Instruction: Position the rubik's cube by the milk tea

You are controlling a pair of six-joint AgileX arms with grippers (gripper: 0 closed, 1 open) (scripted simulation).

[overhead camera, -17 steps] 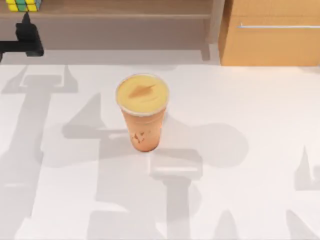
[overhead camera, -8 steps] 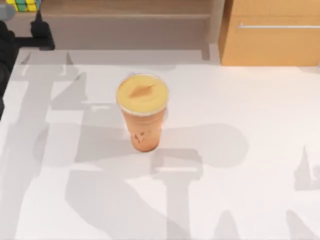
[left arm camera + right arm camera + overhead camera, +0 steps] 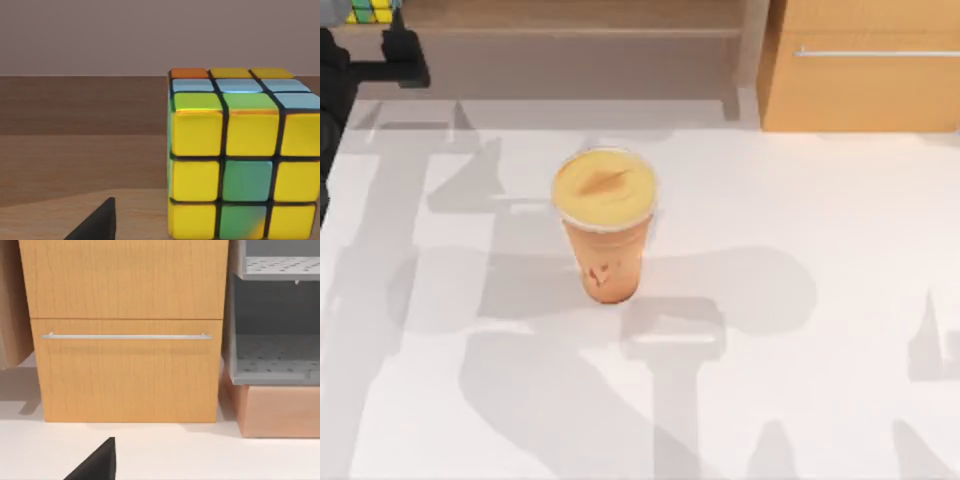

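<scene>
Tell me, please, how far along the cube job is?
Nothing is done yet: the rubik's cube sits on the wooden shelf at top left, far from the milk tea. The left pincer is nearing it. Grasping and carrying remain.

The rubik's cube point(image 3: 372, 10) is cut off by the top view's upper edge, its top half unseen. In the left wrist view its right and lower faces run off the edge.

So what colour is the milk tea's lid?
Pale yellow with a brownish smudge; the lid shows best in the top view.
</scene>
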